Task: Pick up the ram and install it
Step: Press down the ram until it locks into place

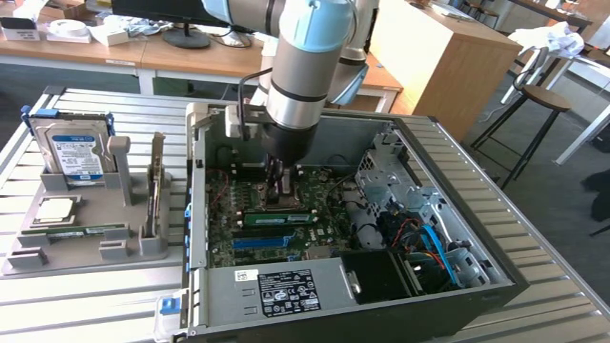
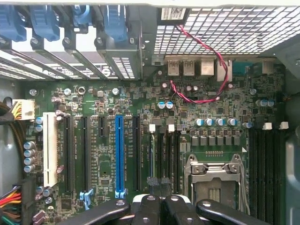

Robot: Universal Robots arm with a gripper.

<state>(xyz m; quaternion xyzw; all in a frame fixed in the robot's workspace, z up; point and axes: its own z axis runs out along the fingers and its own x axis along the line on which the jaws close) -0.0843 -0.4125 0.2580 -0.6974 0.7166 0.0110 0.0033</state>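
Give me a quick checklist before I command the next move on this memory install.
1. Gripper shut: ok, the fingers are closed together above the board.
2. Memory stick standing in a slot beside the processor socket: ok.
3. Stick pushed fully home, end latches closed: cannot tell.
4. Gripper gripping the stick rather than just above it: no, the fingers are shut on nothing.
5. Red wire away from the slot: ok, it runs near the rear ports.
6. Spare stick in the grey holder outside the case: ok.
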